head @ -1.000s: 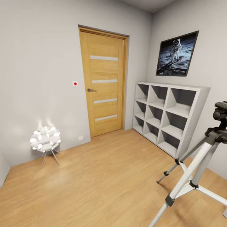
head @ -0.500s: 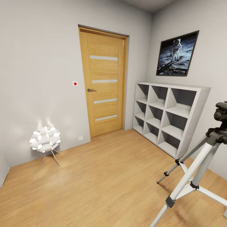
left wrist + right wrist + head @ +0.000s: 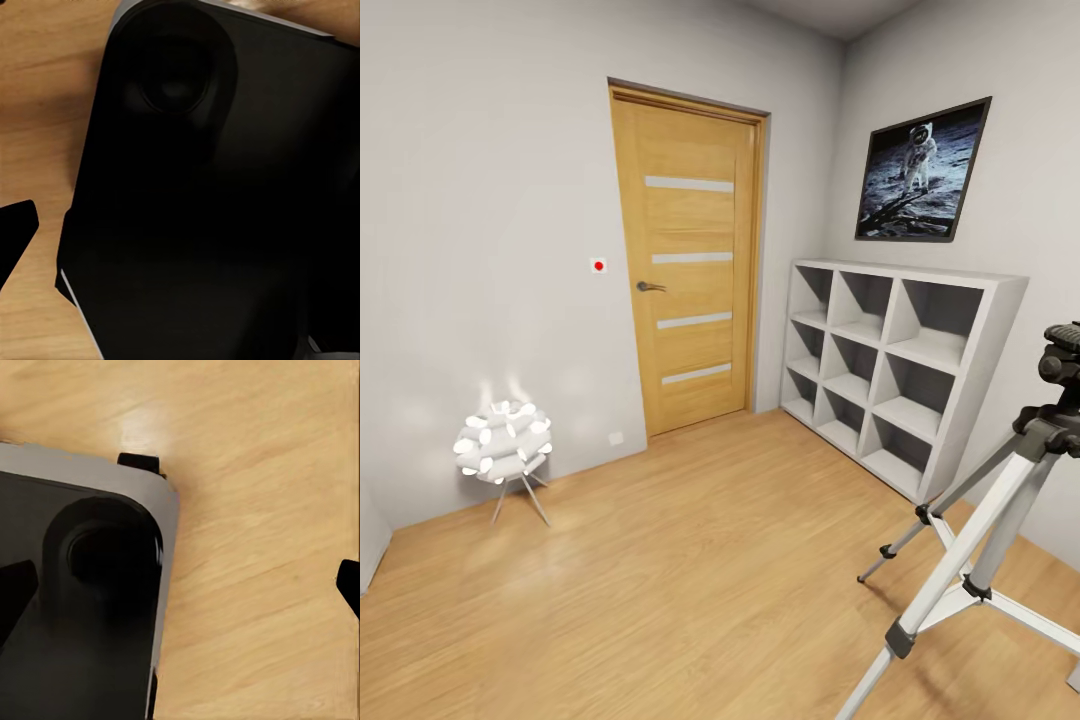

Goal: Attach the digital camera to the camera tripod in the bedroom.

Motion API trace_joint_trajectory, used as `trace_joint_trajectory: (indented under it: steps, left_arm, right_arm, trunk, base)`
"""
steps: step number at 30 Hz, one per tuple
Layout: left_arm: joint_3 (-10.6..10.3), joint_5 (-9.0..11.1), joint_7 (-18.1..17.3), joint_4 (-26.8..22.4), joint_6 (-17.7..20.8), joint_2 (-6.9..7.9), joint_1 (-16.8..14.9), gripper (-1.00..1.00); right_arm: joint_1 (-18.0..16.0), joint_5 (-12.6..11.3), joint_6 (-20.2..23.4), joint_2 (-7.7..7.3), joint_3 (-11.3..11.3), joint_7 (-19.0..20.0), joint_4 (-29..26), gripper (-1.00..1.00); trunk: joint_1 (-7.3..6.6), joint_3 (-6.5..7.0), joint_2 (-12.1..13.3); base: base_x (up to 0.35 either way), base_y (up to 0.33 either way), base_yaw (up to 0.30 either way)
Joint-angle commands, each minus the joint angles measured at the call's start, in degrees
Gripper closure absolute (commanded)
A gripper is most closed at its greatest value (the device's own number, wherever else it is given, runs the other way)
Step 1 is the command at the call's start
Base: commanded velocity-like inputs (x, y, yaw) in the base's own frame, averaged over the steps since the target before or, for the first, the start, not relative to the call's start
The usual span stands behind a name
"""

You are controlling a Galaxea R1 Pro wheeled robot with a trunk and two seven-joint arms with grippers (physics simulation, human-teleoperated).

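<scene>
The floor (image 3: 690,580) is light wood laminate, smooth with a soft sheen that catches pale glare near the lamp (image 3: 504,442), whose white petals look like glowing translucent plastic on thin shiny metal legs. The door (image 3: 690,265) is honey-toned wood veneer with visible grain, frosted pale strips set in it, and a dull metal handle (image 3: 650,287). The walls (image 3: 480,250) are matt pale grey paint. The shelf unit (image 3: 890,375) is flat matt grey-white (painted board, by the look). The camera tripod (image 3: 1000,510) has satin silver-grey metal legs and matt black plastic joints and head. The picture (image 3: 920,172) has a slim black frame around a glossy print.
</scene>
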Motion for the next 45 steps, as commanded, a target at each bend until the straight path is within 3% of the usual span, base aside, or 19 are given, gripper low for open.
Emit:
trace_joint_trajectory:
  steps: [1, 3, 4, 8, 9, 17, 25, 35, 41, 45]
  left_arm:
    - [0.0, 0.3, 0.0, -0.1, -0.1, -0.01, 0.0, -1.0]
    - [0.0, 0.3, 0.0, -0.1, -0.1, -0.01, 0.0, -1.0]
    - [0.0, 0.3, 0.0, -0.1, -0.1, -0.01, 0.0, -1.0]
    - [0.0, 0.3, 0.0, -0.1, -0.1, -0.03, 0.0, -1.0]
    - [0.0, 0.3, 0.0, -0.1, -0.1, -0.04, 0.0, -1.0]
    - [0.0, 0.3, 0.0, -0.1, -0.1, -0.02, 0.0, -1.0]
    - [0.0, 0.3, 0.0, -0.1, -0.1, -0.01, 0.0, -1.0]
    - [0.0, 0.3, 0.0, -0.1, -0.1, -0.01, 0.0, -1.0]
    - [0.0, 0.3, 0.0, -0.1, -0.1, -0.01, 0.0, -1.0]
    - [0.0, 0.3, 0.0, -0.1, -0.1, -0.01, 0.0, -1.0]
  right_arm:
    - [0.0, 0.4, 1.1, -0.17, 0.0, 0.1, -3.0, -1.0]
    - [0.0, 0.0, 3.8, -0.35, -0.4, 0.3, -10.5, -1.0]
    - [0.0, -0.2, 5.9, -0.36, -0.5, 0.4, -17.1, -1.0]
    - [0.0, -0.4, 11.0, -0.44, -0.7, 0.5, -30.2, -1.0]
    - [0.1, -0.5, 14.1, -0.59, -0.9, 0.6, -36.7, -1.0]
    - [0.2, -2.5, 26.0, -0.97, -3.6, 1.9, -55.0, -1.0]
    - [0.1, -4.4, 30.2, -1.2, -9.6, 7.5, -65.3, -1.0]
    - [0.1, -4.8, 31.5, -1.49, -18.4, 21.6, -74.0, -1.0]
    - [0.1, -4.8, 31.4, -1.51, -23.3, 24.4, -76.0, -1.0]
    - [0.1, -4.9, 31.1, -1.51, -28.7, 25.7, -76.7, -1.0]
  trunk:
    - [0.0, -0.05, 0.0]
    - [0.0, -0.05, 0.0]
    - [0.0, -0.05, 0.0]
    - [0.0, -0.05, 0.0]
    - [0.0, -0.05, 0.0]
    - [0.0, -0.05, 0.0]
    - [0.0, -0.05, 0.0]
    - [0.0, -0.05, 0.0]
    - [0.0, -0.05, 0.0]
    - [0.0, -0.05, 0.0]
  base:
    - [0.0, 0.0, 0.0]
    - [0.0, 0.0, 0.0]
    - [0.0, 0.0, 0.0]
    - [0.0, 0.0, 0.0]
    - [0.0, 0.0, 0.0]
    - [0.0, 0.0, 0.0]
    - [0.0, 0.0, 0.0]
    - [0.0, 0.0, 0.0]
    - [0.0, 0.0, 0.0]
    - [0.0, 0.0, 0.0]
